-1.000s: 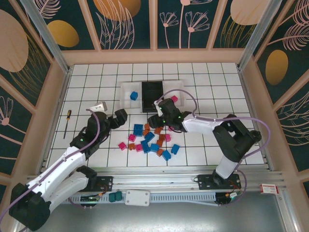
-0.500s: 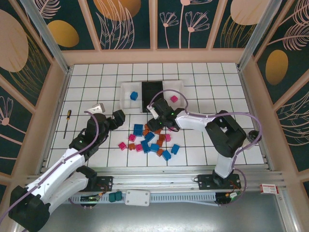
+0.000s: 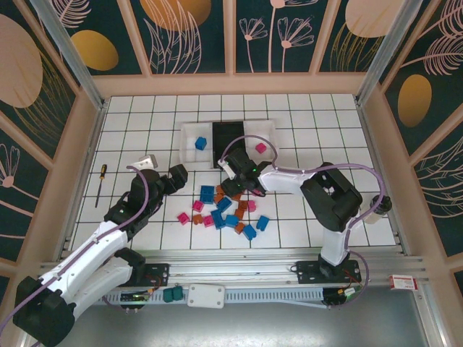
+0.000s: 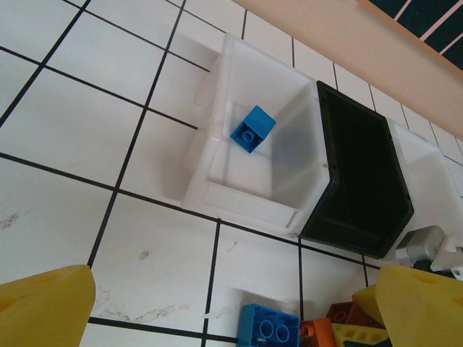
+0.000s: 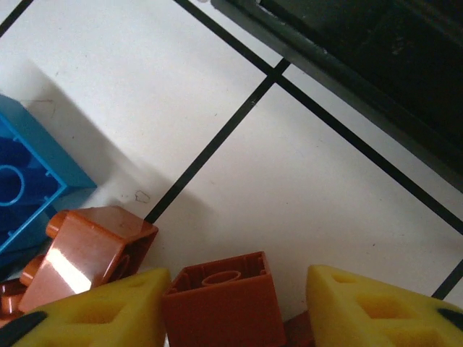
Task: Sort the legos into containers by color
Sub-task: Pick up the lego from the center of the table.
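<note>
**Right fingers straddle an orange-brown brick; left fingers gape empty**

The right fingers are partly open and set down on either side of an orange-brown brick. The brick sits against the left finger, and a narrow gap shows between it and the right finger, so it is not clamped. Just left of these fingers lies a second orange-brown brick, tilted, with a blue brick beyond it. The black tray lies ahead of them and to the right, across bare tabletop.

From above, the right fingers are at the far edge of the loose legos, most of which lie behind them.

The left fingers are spread wide and hold nothing. Ahead of them stands the left white tray with one blue lego inside, touching the black tray on its right. From above, a pink lego lies in the right white tray.
</note>
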